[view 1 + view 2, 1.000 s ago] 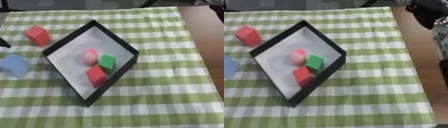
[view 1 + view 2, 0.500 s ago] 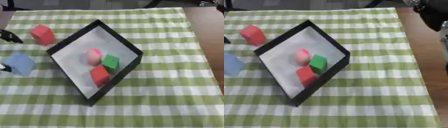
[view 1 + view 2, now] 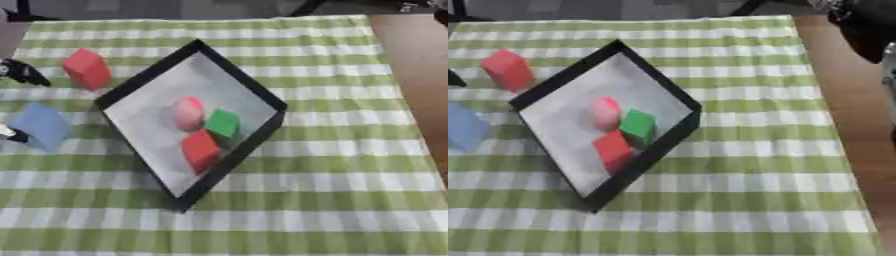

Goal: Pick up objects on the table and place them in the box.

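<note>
A black box (image 3: 249,90) with a white floor lies askew in the middle of the green checked cloth. Inside it are a pink rounded piece (image 3: 187,113), a green cube (image 3: 222,122) and a red block (image 3: 200,149). Outside, to the left, stand a second red block (image 3: 87,68) and a blue block (image 3: 40,126). My left hand (image 3: 21,72) shows only as dark fingertips at the left edge: one above the blue block, another low down touching the block's left side, spread apart. My right hand (image 3: 870,25) is a dark shape in the upper right corner, over the bare wood.
The cloth (image 3: 332,190) covers most of the table. A strip of brown tabletop (image 3: 859,110) runs down the right side. Dark floor and furniture legs lie beyond the far edge.
The whole picture has shifted, so the camera moved. More of my left hand's fingertips show at the left edge, now close around the blue block. The things in the box have not moved.
</note>
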`<state>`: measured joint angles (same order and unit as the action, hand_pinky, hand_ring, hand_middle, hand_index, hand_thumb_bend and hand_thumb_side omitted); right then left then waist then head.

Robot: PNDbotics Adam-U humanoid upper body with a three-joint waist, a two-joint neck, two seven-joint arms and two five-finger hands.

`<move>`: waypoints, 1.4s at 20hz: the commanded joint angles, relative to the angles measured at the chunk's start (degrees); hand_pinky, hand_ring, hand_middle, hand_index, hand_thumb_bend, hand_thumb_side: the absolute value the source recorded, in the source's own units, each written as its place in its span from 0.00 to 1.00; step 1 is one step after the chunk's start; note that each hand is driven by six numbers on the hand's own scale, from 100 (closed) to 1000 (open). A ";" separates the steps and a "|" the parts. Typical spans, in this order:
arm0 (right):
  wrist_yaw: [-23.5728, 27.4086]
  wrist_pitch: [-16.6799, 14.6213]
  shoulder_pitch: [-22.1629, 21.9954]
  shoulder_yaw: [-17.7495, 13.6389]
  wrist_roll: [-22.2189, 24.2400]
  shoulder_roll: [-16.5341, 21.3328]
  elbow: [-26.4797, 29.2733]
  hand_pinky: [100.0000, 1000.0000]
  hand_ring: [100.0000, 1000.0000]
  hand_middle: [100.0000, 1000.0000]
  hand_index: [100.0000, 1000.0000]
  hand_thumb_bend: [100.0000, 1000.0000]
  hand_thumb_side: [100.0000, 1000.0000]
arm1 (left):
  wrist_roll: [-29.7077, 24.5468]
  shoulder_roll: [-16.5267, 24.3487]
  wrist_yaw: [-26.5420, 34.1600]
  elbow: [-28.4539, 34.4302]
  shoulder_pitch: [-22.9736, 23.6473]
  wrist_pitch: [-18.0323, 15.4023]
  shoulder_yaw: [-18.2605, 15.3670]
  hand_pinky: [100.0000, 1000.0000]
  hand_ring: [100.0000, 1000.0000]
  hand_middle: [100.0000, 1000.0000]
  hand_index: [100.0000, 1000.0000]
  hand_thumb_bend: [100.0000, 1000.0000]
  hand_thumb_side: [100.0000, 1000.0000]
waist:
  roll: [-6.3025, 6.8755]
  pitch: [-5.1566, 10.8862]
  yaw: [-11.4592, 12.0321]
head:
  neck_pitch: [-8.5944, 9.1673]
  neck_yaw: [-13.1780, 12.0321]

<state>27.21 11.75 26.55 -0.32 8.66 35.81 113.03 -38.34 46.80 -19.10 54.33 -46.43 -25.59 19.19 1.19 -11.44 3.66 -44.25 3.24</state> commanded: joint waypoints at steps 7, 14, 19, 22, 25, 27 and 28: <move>-0.07 0.28 0.93 -0.70 0.01 0.79 0.36 0.87 0.70 0.59 0.75 0.12 0.20 | -13.63 0.55 -4.79 -0.93 -0.59 -14.23 -0.21 0.89 0.86 0.79 0.83 0.70 0.00 | -0.09 0.85 -0.34 | 0.13 0.42; -0.21 0.51 0.86 -0.76 -0.04 0.66 0.21 0.87 0.70 0.59 0.75 0.12 0.21 | -12.92 -0.55 -7.29 -1.67 -0.83 -15.40 -0.46 0.88 0.85 0.77 0.81 0.65 0.00 | -0.04 0.53 -0.58 | 0.13 0.24; -0.25 0.55 0.92 -0.82 -0.12 0.62 0.12 0.87 0.70 0.59 0.75 0.12 0.21 | -13.20 -1.21 -7.68 -2.47 -1.03 -15.88 -0.27 0.84 0.82 0.71 0.78 0.57 0.00 | -0.08 0.40 -0.68 | 0.13 0.13; -0.26 0.59 0.94 -0.81 -0.12 0.58 0.06 0.87 0.70 0.59 0.75 0.12 0.21 | -13.31 -1.50 -7.68 -2.69 -1.21 -15.81 -0.34 0.78 0.73 0.60 0.73 0.48 0.00 | -0.11 0.40 -0.73 | 0.13 0.11; -0.23 0.56 0.94 -0.83 -0.16 0.60 0.02 0.87 0.70 0.59 0.75 0.12 0.21 | -13.08 -1.50 -7.00 -2.38 -1.39 -15.46 -0.51 0.71 0.64 0.52 0.64 0.38 0.00 | -0.17 0.46 -0.74 | 0.13 0.15; -0.22 0.55 0.89 -0.83 -0.17 0.62 -0.01 0.87 0.70 0.59 0.75 0.12 0.21 | -12.87 -1.25 -5.93 -1.65 -1.49 -14.90 -0.81 0.67 0.59 0.47 0.58 0.34 0.00 | -0.19 0.54 -0.69 | 0.13 0.26; -0.22 0.55 0.85 -0.84 -0.18 0.64 -0.03 0.87 0.70 0.59 0.75 0.12 0.21 | -12.65 -0.97 -5.35 -0.98 -1.55 -14.59 -1.01 0.66 0.57 0.44 0.55 0.33 0.00 | -0.20 0.59 -0.64 | 0.13 0.37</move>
<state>27.15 12.19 26.70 -0.34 8.60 35.37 112.63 -37.26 43.86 -25.22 52.25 -46.70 -26.67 19.12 1.19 -11.51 2.94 -44.25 3.53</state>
